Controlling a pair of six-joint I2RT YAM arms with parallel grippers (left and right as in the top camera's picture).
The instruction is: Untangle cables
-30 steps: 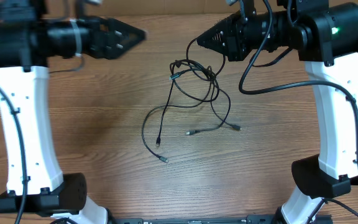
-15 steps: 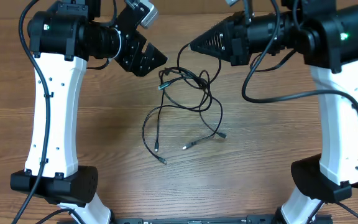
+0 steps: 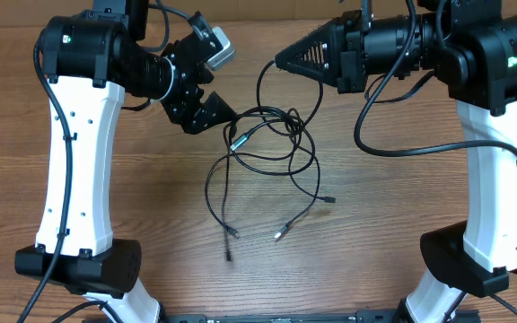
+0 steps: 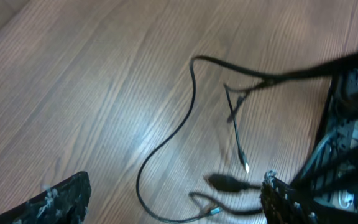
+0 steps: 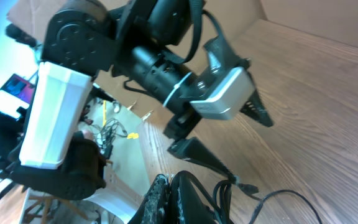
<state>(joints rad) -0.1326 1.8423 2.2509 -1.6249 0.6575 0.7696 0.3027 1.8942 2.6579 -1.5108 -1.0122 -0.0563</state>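
Two tools work here: our right tool (image 3: 281,63) pinches a strand of the cables (image 3: 272,144), and our left tool (image 3: 215,111) hangs spread just beside them. We should grab one loop and draw apart gently.

The left arm has swung in from the left side of the table (image 3: 151,206). The left gripper (image 3: 209,109) now sits just beside the knot of the cables (image 3: 239,139), its jaws spread wider than before. The knot has shifted down and left. The loose plug ends have slid toward the near edge; one looks blurred, perhaps swinging.
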